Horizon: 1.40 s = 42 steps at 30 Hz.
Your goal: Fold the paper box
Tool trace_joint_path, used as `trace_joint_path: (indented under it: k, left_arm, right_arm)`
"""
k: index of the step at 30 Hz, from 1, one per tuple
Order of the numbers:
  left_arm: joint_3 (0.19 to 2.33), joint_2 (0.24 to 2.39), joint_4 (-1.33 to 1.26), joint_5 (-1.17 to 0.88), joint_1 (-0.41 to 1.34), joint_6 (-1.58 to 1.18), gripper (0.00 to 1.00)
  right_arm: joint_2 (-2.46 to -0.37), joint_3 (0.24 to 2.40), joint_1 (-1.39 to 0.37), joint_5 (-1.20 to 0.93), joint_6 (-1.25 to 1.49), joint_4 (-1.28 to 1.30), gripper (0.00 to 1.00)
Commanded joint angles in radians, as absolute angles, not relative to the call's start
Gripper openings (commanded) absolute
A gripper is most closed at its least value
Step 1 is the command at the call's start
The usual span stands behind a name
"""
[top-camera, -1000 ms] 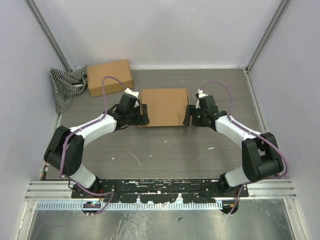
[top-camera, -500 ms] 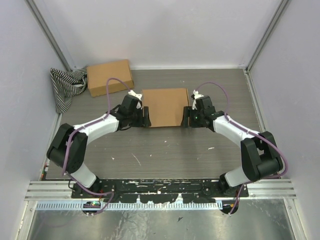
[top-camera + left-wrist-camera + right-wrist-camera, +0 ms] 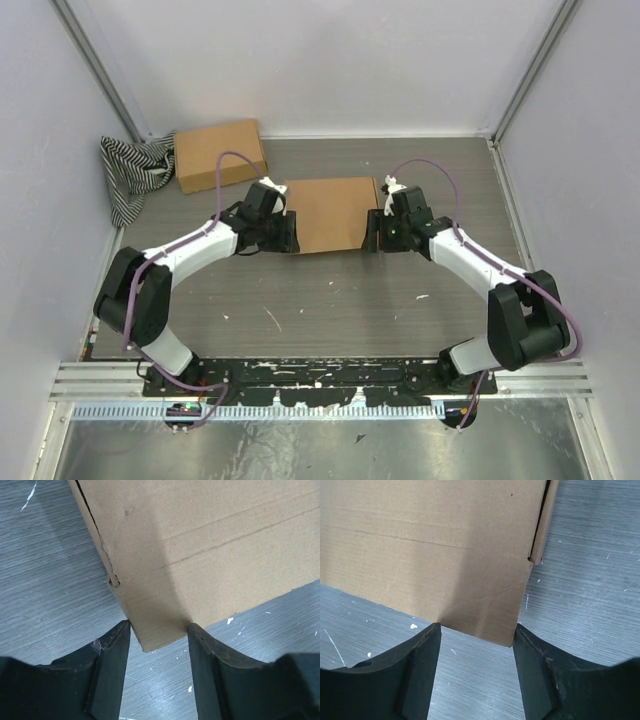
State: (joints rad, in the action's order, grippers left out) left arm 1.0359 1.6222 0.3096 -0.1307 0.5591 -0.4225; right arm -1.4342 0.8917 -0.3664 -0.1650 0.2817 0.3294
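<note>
The paper box (image 3: pixel 330 213) lies closed and flat in the middle of the table, plain brown cardboard. My left gripper (image 3: pixel 290 232) is part open at its near left corner. In the left wrist view that corner of the box (image 3: pixel 200 545) pokes between the fingertips of the gripper (image 3: pixel 159 630), which touch its edges. My right gripper (image 3: pixel 372 230) is part shut on the near right corner. In the right wrist view the box (image 3: pixel 435 545) has its corner between the fingertips of the gripper (image 3: pixel 477 630). A side flap (image 3: pixel 545 520) stands slightly out from the box wall.
Another brown cardboard box (image 3: pixel 220 153) sits at the back left. A black-and-white striped cloth (image 3: pixel 130 175) is bunched against the left wall beside it. Grey walls close in the table on three sides.
Both grippers have stayed at the box's near corners. The box has barely moved.
</note>
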Motion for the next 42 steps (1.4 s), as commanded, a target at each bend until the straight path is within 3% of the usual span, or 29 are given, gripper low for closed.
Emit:
trace_joint_path:
  k: [1, 11, 28, 42]
  left_arm:
    - [1.108, 1.585, 0.405, -0.157, 0.565, -0.409, 0.56]
    - [1.168, 1.592, 0.498, -0.163, 0.565, -0.392, 0.56]
    - [1.173, 1.644, 0.493, -0.364, 0.547, -0.411, 0.55]
    - [1.151, 1.628, 0.469, -0.446, 0.524, -0.431, 0.54]
  right_arm:
    - [-1.363, 0.979, -0.377, -0.197, 0.268, 0.36, 0.63]
    - [-1.39, 1.019, -0.376, -0.149, 0.238, 0.44, 0.63]
    - [-1.434, 1.03, -0.376, -0.112, 0.238, 0.482, 0.64]
    - [-1.428, 1.078, -0.377, -0.076, 0.236, 0.514, 0.71]
